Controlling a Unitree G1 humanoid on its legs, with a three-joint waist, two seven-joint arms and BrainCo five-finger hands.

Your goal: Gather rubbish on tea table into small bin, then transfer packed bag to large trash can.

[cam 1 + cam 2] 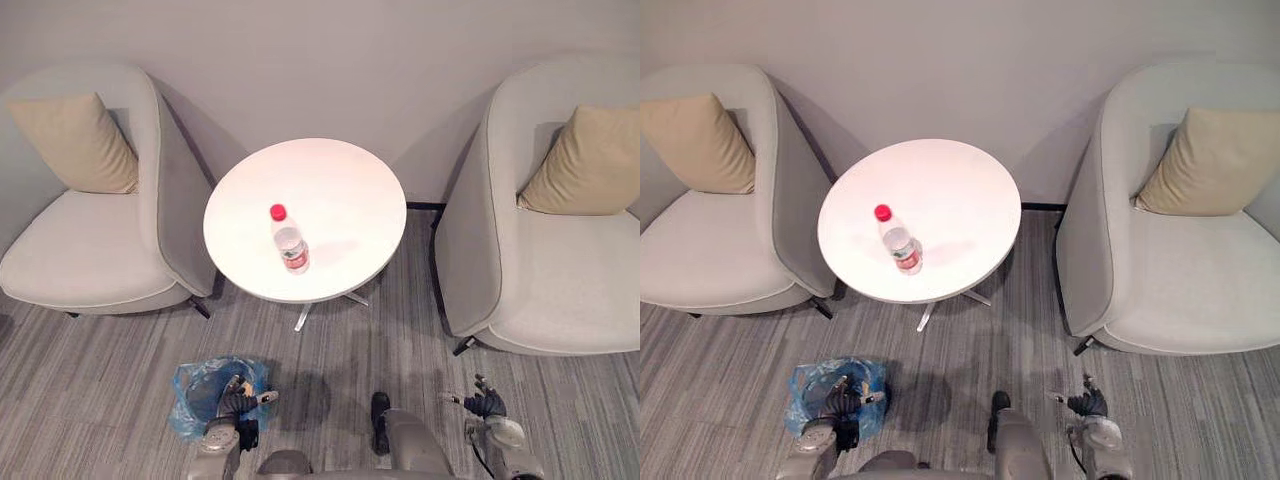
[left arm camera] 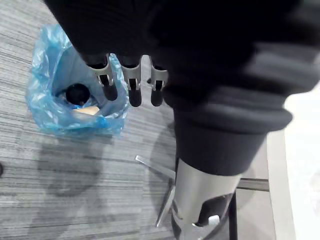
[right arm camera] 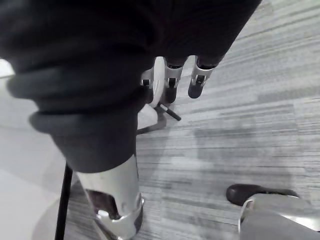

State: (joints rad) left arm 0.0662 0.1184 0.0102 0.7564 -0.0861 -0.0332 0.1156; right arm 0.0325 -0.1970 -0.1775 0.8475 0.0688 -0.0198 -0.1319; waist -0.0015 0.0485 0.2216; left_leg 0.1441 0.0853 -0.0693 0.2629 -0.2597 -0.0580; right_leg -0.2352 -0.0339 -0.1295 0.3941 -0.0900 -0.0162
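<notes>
A clear plastic bottle point(image 1: 289, 243) with a red cap stands upright near the middle of the round white tea table point(image 1: 340, 180). The small bin point(image 1: 195, 398), lined with a blue bag point(image 2: 47, 107), stands on the carpet in front of the table, to the left. Inside it I see a dark round thing and a tan scrap. My left hand point(image 1: 238, 397) hangs at the bin's right rim, its fingers point(image 2: 131, 89) straight and holding nothing. Low at the right, my right hand point(image 1: 487, 404) hovers over the carpet, its fingers point(image 3: 172, 84) relaxed and empty.
Two grey armchairs flank the table, one on the left point(image 1: 90, 240) and one on the right point(image 1: 560, 270), each with a tan cushion. The table's metal foot point(image 1: 305, 316) splays over the striped grey carpet. A wall closes off the back.
</notes>
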